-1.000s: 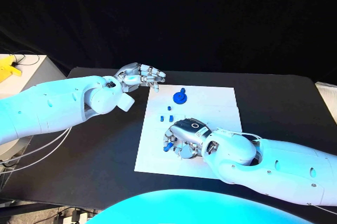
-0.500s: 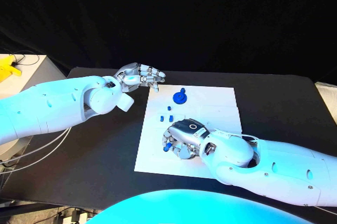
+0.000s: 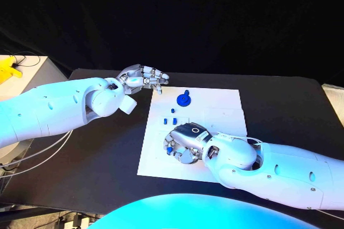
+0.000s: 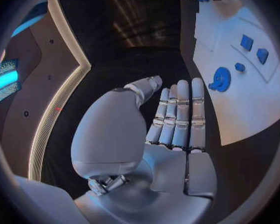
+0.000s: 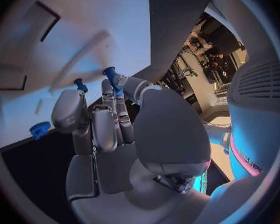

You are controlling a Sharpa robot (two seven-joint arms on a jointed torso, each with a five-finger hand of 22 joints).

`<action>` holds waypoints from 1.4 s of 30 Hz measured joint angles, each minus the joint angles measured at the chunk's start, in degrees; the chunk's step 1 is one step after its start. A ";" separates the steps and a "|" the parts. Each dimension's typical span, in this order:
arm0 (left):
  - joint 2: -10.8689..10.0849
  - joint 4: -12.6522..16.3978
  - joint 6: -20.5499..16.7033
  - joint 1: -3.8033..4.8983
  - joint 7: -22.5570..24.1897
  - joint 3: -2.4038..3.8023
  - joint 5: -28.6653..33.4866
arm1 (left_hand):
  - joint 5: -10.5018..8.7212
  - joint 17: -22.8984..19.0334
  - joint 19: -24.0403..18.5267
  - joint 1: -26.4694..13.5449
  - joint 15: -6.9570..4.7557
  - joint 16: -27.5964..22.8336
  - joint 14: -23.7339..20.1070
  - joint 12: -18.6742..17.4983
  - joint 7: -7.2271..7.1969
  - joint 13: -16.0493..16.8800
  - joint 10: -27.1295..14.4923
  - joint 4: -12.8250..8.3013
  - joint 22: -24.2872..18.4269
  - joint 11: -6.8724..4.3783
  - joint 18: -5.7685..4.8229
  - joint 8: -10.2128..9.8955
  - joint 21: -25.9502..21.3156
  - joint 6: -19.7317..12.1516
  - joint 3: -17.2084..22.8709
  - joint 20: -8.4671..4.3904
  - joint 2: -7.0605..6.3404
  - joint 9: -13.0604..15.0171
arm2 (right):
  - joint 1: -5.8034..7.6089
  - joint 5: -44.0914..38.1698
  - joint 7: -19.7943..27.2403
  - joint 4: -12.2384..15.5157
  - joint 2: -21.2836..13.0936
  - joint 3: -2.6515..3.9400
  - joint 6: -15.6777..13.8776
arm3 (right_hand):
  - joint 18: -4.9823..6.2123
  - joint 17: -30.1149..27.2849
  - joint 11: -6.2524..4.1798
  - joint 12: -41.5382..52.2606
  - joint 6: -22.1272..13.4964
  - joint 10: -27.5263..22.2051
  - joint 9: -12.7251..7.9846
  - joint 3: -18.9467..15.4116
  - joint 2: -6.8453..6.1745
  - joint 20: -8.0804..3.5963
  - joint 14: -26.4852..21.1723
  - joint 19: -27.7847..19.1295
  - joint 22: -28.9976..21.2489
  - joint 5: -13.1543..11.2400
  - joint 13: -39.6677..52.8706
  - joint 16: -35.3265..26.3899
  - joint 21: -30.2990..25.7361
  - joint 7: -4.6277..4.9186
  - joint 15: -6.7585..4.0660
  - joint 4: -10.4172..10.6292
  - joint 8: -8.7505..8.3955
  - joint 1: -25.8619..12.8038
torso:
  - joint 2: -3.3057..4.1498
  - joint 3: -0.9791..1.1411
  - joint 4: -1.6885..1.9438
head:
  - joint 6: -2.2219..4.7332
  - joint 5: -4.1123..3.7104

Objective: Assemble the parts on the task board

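From my end, my right hand (image 3: 188,139) sat low on the task board (image 3: 215,102), fingers (image 5: 112,107) pinching a small blue part (image 5: 110,73). Further out were loose blue pegs (image 3: 170,121) and the blue gear (image 3: 184,99). My left hand (image 3: 143,77) hovered at the bench (image 3: 287,104)'s far side, fingers curled on nothing.

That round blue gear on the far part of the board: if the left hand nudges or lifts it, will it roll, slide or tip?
The blue gear looks small and rigid, probably light. It seems to lie flat on the white board, so it should slide rather than roll. Its raised centre knob might offer a pinch point.
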 measured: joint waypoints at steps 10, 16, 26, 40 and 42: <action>0.00 -0.03 0.08 0.00 -0.11 0.00 0.00 | 0.00 0.00 0.00 0.00 0.00 0.00 0.00 0.00 0.00 0.00 0.00 0.00 0.00 0.00 0.00 0.00 0.00 0.00 0.00 0.00 0.00 0.00 | -0.10 0.71 0.67 -0.02 -0.32 -0.15 -0.21 | 0.00 -1.85 0.81 -0.66 -2.23 -4.57 -0.53 -0.49 -1.53 0.83 -1.15 -1.47 -0.01 0.35 -0.86 -1.08 -3.50 0.33 1.15 -0.49 -1.66 -0.92 | 0.00 0.05 -0.03 | 0.00 0.01; 0.01 -0.05 0.12 0.00 -0.17 0.00 0.01 | 0.00 0.00 0.00 0.00 0.00 0.00 0.00 0.00 0.00 0.00 0.00 0.00 0.01 0.00 0.00 0.00 0.00 0.00 0.00 0.00 0.00 0.00 | -0.25 0.94 0.80 0.00 -0.56 -0.30 -0.79 | 1.00 -6.35 1.64 -0.11 -5.17 -9.23 -1.04 -3.05 -2.54 1.63 -3.86 -4.08 -1.69 1.69 -1.24 -3.39 -9.84 0.58 1.95 -0.79 -3.38 -1.34 | -0.01 0.07 -0.05 | 0.00 -0.12; 0.01 -0.08 0.19 0.00 -0.27 0.00 0.01 | 0.00 0.00 0.00 0.00 0.00 0.00 0.00 0.00 0.00 -0.08 0.00 0.00 -0.08 0.00 0.00 0.00 -0.24 0.00 0.00 0.00 0.00 -0.05 | -0.26 1.22 0.90 0.26 -1.38 -0.30 -3.43 | 2.29 -17.35 3.17 8.10 -9.23 -21.20 -2.51 -20.04 0.16 3.15 -10.98 -8.69 -7.04 3.23 -0.49 -7.06 -23.59 -0.63 3.38 2.30 -5.87 5.31 | -0.02 0.07 -0.04 | 0.00 -0.29; 0.09 -0.20 0.25 -0.06 -0.32 0.00 0.02 | 0.00 0.00 0.00 0.00 0.00 0.00 0.00 0.01 0.00 -0.08 0.00 0.00 -0.08 0.00 0.00 0.00 -0.23 0.00 0.00 0.00 0.00 -0.05 | 1.76 5.60 2.50 3.63 -8.27 0.19 -8.88 | 2.51 -14.42 1.95 17.84 -7.53 -16.33 -3.35 -21.96 0.52 1.95 -6.70 -3.84 -3.69 5.01 -0.72 -3.00 -15.12 1.79 2.05 10.26 -5.52 10.49 | -0.14 0.05 -0.07 | 0.00 -1.34; 0.11 -0.21 0.25 -0.15 -0.32 0.00 0.03 | 0.00 0.00 0.00 0.00 0.00 0.00 0.00 0.01 0.00 -0.08 0.00 0.00 -0.08 0.00 0.00 0.00 -0.23 0.00 0.00 0.00 0.00 -0.05 | 3.14 9.10 3.13 4.16 -10.78 0.47 -9.47 | 2.13 -12.09 1.83 16.93 -6.32 -11.98 -3.64 -18.89 -0.36 1.59 -4.75 -2.34 -2.24 5.55 -1.46 -1.91 -11.67 1.86 1.69 11.54 -5.11 9.61 | -0.19 0.04 -0.07 | 0.00 -1.61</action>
